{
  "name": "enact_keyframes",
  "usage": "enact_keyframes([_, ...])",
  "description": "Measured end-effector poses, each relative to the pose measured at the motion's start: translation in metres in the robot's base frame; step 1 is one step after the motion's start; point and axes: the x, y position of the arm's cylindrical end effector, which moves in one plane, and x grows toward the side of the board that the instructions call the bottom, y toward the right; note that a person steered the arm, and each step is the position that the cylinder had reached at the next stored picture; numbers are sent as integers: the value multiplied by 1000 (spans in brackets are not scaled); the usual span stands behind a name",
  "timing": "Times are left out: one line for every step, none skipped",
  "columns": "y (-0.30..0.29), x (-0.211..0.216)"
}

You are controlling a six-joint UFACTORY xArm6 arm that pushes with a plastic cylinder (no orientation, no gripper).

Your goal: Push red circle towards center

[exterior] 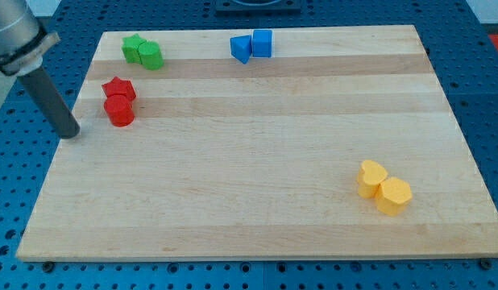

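left of the red circle [119,111] sits my tip [70,134], no jaws; you'd push rightward, clear of the red star [118,88].

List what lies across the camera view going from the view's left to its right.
My tip → red circle → green pair → blue pair → yellow heart-like block → yellow hexagon-like block. The red star overlaps the circle's span, so it is left out.

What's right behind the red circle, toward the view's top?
The red star touches the red circle there; the circle covers the star's lower edge. My tip stands apart at the view's left.
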Motion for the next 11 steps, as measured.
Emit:
enact_keyframes([-3,-22])
enact_keyframes([7,-25])
enact_keyframes([29,-25])
enact_keyframes([57,-25])
enact_keyframes([85,-25])
enact_keyframes([114,-25])
enact_keyframes([141,-26])
enact_keyframes([156,-34])
enact_keyframes([167,-45])
enact_keyframes([181,-56])
enact_keyframes([203,-61])
